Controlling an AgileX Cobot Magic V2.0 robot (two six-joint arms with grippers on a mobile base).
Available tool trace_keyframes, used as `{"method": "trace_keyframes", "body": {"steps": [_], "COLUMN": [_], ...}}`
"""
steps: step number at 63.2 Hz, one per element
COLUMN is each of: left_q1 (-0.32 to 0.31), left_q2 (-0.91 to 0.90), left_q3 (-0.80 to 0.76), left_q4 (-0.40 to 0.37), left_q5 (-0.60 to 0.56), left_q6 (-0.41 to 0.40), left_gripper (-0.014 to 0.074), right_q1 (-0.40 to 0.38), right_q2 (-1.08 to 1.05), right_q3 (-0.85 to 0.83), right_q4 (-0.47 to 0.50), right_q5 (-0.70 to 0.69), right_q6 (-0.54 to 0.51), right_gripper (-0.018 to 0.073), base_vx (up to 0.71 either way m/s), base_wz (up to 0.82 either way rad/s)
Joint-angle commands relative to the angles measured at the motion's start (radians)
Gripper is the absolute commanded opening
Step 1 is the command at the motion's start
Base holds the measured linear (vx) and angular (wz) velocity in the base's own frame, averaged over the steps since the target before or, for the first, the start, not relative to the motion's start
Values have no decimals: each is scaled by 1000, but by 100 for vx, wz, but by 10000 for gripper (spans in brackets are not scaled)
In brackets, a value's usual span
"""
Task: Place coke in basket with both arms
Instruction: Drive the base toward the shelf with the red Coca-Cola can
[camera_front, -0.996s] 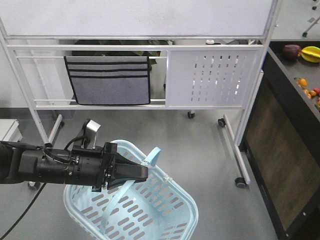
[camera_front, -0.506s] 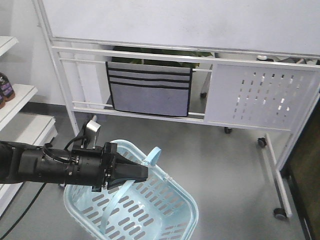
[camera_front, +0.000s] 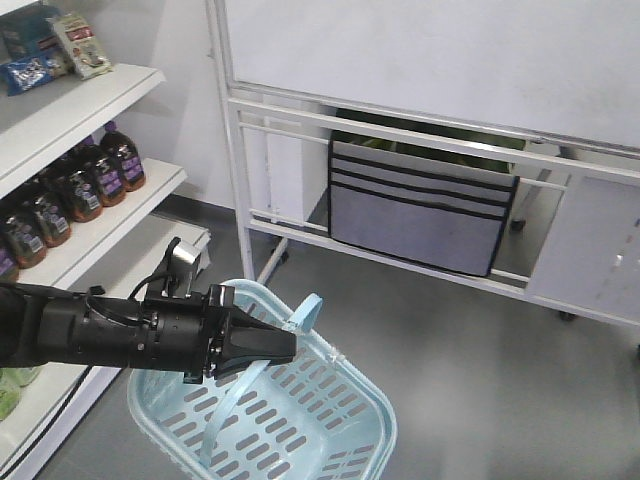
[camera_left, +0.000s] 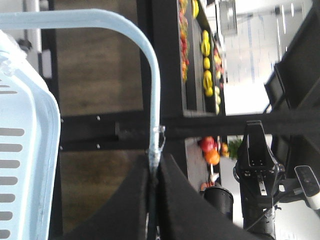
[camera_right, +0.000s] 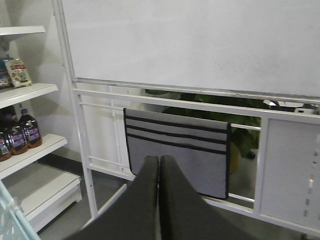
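Observation:
The pale blue basket (camera_front: 345, 378) hangs low in the front view, empty, one swing handle (camera_front: 306, 312) raised. My left gripper (camera_front: 288, 346) is shut on that handle. In the left wrist view the black jaws (camera_left: 155, 166) pinch the blue handle bar (camera_left: 153, 85), with the basket rim (camera_left: 50, 117) at the left. My right gripper (camera_right: 159, 160) is shut and empty, pointing at the whiteboard stand; a corner of the basket (camera_right: 9, 216) shows at the lower left. The red coke bottle is not in view.
White store shelves (camera_front: 95, 105) stand at the left with dark bottles with purple labels (camera_front: 95, 178) and snack packs (camera_front: 80, 42). A white whiteboard stand (camera_front: 235, 160) with a grey fabric organizer (camera_front: 420, 215) stands ahead on a grey floor.
The whole view has swung left: the whiteboard stand slid to the right and the shelves with bottles came into view. The left arm and basket keep the same place in the frame.

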Motion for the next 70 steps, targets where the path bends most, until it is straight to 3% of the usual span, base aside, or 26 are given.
{"method": "trace_keyframes", "body": {"steps": [1, 70], "left_q1": [-1, -1], "left_q2": [-51, -51], "left_q3": [-16, -16], "left_q4": [-103, -103], "left_q5": [90, 90], "left_q6": [6, 6], "left_gripper": [-6, -6], "right_q1": [-3, -3], "right_q2": [-18, -18], "right_q3": [11, 11], "right_q4": [-4, -4], "right_q5": [-78, -78], "right_q6": [-5, -5], "right_gripper": [-10, -10], "base_vx": [17, 13], "base_wz": [45, 45]}}
